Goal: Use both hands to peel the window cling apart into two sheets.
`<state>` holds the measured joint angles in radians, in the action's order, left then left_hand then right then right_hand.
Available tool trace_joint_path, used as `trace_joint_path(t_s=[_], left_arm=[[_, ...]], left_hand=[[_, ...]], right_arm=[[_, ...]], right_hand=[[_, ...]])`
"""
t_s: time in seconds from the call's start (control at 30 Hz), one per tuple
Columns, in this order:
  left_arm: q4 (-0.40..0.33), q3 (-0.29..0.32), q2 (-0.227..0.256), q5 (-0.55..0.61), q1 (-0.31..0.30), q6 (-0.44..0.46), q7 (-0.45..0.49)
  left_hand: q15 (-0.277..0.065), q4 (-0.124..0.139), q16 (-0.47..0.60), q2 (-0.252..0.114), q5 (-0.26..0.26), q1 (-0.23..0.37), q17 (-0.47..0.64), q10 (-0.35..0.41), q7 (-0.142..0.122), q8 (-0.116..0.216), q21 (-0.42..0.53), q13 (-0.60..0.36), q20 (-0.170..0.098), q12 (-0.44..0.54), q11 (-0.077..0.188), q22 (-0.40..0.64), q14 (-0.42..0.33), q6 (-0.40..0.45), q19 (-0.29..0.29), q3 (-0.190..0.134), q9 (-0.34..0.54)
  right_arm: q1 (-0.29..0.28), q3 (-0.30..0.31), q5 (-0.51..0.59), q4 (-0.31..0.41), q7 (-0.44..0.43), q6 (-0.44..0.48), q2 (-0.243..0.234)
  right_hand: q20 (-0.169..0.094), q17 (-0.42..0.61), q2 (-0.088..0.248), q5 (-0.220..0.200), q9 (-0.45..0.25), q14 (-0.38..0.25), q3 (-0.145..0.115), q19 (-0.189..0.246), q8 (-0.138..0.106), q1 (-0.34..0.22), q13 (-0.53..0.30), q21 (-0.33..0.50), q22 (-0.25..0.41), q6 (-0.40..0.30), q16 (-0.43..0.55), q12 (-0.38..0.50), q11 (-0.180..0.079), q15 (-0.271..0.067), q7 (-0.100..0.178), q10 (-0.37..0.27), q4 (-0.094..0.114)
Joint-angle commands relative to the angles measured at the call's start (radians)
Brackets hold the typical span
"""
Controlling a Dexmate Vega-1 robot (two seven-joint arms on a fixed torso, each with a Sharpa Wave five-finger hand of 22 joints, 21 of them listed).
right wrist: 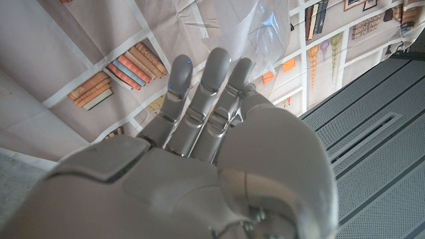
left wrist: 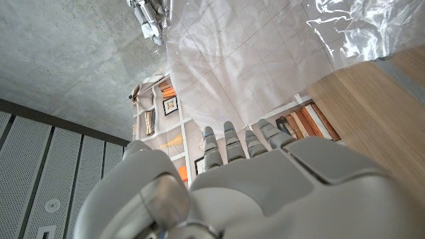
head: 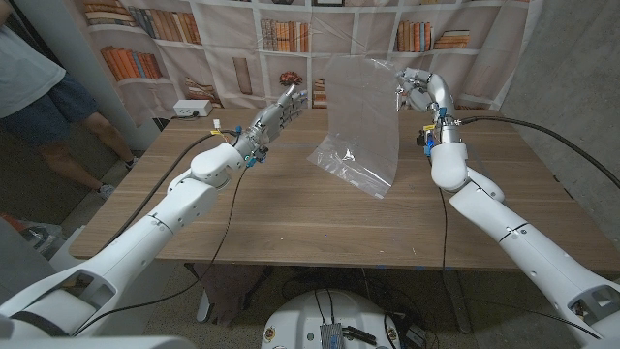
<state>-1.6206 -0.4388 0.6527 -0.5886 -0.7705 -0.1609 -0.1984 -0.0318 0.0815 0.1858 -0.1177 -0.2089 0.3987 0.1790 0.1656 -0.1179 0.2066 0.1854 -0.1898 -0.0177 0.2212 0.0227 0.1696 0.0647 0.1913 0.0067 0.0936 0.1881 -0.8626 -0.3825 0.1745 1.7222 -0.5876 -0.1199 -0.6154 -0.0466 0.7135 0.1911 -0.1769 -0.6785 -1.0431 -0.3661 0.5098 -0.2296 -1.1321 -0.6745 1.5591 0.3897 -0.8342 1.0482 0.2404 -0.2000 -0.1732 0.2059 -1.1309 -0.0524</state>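
- Two robot hands are up over the table (head: 291,208): the right robot hand (head: 417,89) holds the cling (head: 360,116) by an upper corner, pinched high, and the left robot hand (head: 281,109) is released, fingers straight and apart, gripping nothing.
- Cling: it hangs as a clear sheet from that right grip, between the two hands, and its lower end rests crumpled on the table near the middle. From the left wrist view the sheet (left wrist: 246,53) spreads just beyond the left fingertips (left wrist: 229,133), apart from them as far as I can tell.
- Whether it has begun to split into two sheets, I cannot tell; it looks like one film from here.
- Risk, as I judge it: the left hand may close on both layers at once, since the film is thin and see-through, and then pulling would only stretch or tear it.
- Another risk: a single high pinch carries the whole sheet, so a sideways tug from the left could slip it out of the right hand and drop it.
- The limp lower end could drag or fold onto itself and stick.
- Room: the near half of the table is bare wood, with plenty of space between the arms. A white box (head: 192,110) sits at the far left edge, and a person (head: 39,87) stands beyond the left side, well apart from the cling.
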Motion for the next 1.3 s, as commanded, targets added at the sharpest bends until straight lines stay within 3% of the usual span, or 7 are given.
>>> trace_joint_path(t_s=[0.03, 0.43, 0.5, 0.6, 0.87, 1.13, 1.3], left_arm=[[-0.117, 0.012, 0.075, 0.041, 0.019, 0.057, 0.013], [-0.135, 0.022, 0.119, 0.042, 0.054, 0.091, -0.03], [-0.139, 0.021, 0.125, 0.044, 0.056, 0.104, -0.028], [-0.153, 0.038, 0.098, 0.087, 0.014, 0.054, 0.069], [-0.157, 0.059, 0.099, 0.076, 0.002, 0.038, 0.075], [-0.163, 0.059, 0.117, 0.088, 0.018, 0.03, 0.048], [-0.194, 0.061, 0.134, 0.164, 0.013, 0.029, 0.099]], left_hand=[[0.008, 0.0, 0.007, -0.001, 0.001, -0.001, 0.005, 0.026, 0.009, 0.007, 0.011, -0.006, 0.007, 0.009, 0.001, 0.006, -0.019, 0.02, 0.003, 0.011, 0.005], [-0.001, 0.0, 0.003, -0.001, 0.001, 0.003, 0.004, 0.035, 0.028, 0.025, 0.016, -0.005, 0.006, 0.009, -0.003, 0.006, -0.02, 0.08, 0.024, 0.013, 0.006], [-0.001, 0.0, 0.006, -0.001, 0.001, 0.004, 0.004, 0.038, 0.035, 0.025, 0.03, -0.005, -0.002, 0.008, -0.006, 0.006, -0.034, 0.09, 0.066, 0.014, 0.007], [-0.002, 0.0, 0.008, 0.0, 0.001, 0.005, 0.004, 0.051, 0.047, 0.033, 0.035, -0.005, 0.0, 0.011, -0.008, 0.006, -0.045, 0.117, 0.089, 0.016, 0.008], [-0.007, -0.003, 0.021, -0.003, 0.001, 0.015, 0.004, 0.138, 0.065, 0.063, 0.041, -0.005, 0.009, 0.035, 0.007, 0.008, -0.119, 0.23, 0.142, 0.017, 0.01], [0.025, -0.003, 0.021, -0.005, 0.001, 0.019, 0.005, 0.141, 0.055, 0.053, 0.038, -0.005, 0.031, 0.031, 0.011, 0.01, -0.136, 0.22, 0.145, 0.016, 0.01], [0.007, -0.009, 0.017, -0.005, 0.001, 0.03, 0.005, 0.137, 0.052, 0.046, 0.034, -0.005, 0.029, 0.026, 0.009, 0.01, -0.137, 0.21, 0.141, 0.014, 0.011]], right_arm=[[-0.004, -0.025, 0.126, 0.022, -0.027, 0.04, -0.022], [-0.013, -0.039, 0.168, 0.012, -0.057, 0.02, -0.019], [-0.017, -0.038, 0.17, 0.012, -0.063, 0.019, -0.017], [-0.022, -0.036, 0.174, 0.01, -0.072, 0.014, -0.016], [-0.037, -0.039, 0.195, 0.024, -0.078, 0.024, -0.02], [-0.035, -0.05, 0.206, 0.028, -0.07, 0.019, -0.02], [-0.035, -0.061, 0.209, 0.028, -0.064, 0.006, -0.013]], right_hand=[[-0.16, 0.001, 0.001, -0.005, -0.002, 0.007, -0.008, -0.004, 0.0, 0.009, -0.004, 0.006, 0.003, -0.01, 0.01, -0.002, -0.002, -0.056, 0.003, 0.004, 0.0], [-0.16, 0.001, 0.001, -0.006, -0.001, 0.008, -0.01, -0.007, 0.003, 0.013, -0.006, 0.005, 0.003, -0.012, 0.014, -0.004, -0.001, -0.056, 0.003, 0.003, 0.0], [-0.16, -0.001, 0.001, -0.006, -0.001, 0.008, -0.01, -0.008, 0.004, 0.015, -0.007, 0.004, 0.002, -0.012, 0.015, -0.005, -0.002, -0.056, 0.003, 0.003, 0.001], [-0.16, 0.0, 0.001, -0.006, -0.004, 0.008, -0.011, -0.008, 0.004, 0.016, -0.007, 0.004, 0.002, -0.011, 0.017, -0.007, -0.002, -0.056, 0.002, 0.004, 0.002], [-0.16, -0.001, 0.001, -0.007, -0.004, 0.007, -0.011, -0.009, 0.006, 0.021, -0.009, 0.004, 0.001, -0.01, 0.02, -0.008, -0.001, -0.056, 0.003, 0.004, 0.004], [-0.16, -0.001, 0.001, -0.007, -0.006, 0.007, -0.012, -0.009, 0.007, 0.023, -0.01, 0.004, 0.001, -0.01, 0.022, -0.009, -0.001, -0.056, 0.003, 0.005, 0.005], [-0.16, -0.003, 0.001, -0.008, -0.007, 0.008, -0.014, -0.01, 0.008, 0.025, -0.01, 0.004, 0.001, -0.01, 0.024, -0.011, -0.001, -0.056, 0.003, 0.005, 0.005]])
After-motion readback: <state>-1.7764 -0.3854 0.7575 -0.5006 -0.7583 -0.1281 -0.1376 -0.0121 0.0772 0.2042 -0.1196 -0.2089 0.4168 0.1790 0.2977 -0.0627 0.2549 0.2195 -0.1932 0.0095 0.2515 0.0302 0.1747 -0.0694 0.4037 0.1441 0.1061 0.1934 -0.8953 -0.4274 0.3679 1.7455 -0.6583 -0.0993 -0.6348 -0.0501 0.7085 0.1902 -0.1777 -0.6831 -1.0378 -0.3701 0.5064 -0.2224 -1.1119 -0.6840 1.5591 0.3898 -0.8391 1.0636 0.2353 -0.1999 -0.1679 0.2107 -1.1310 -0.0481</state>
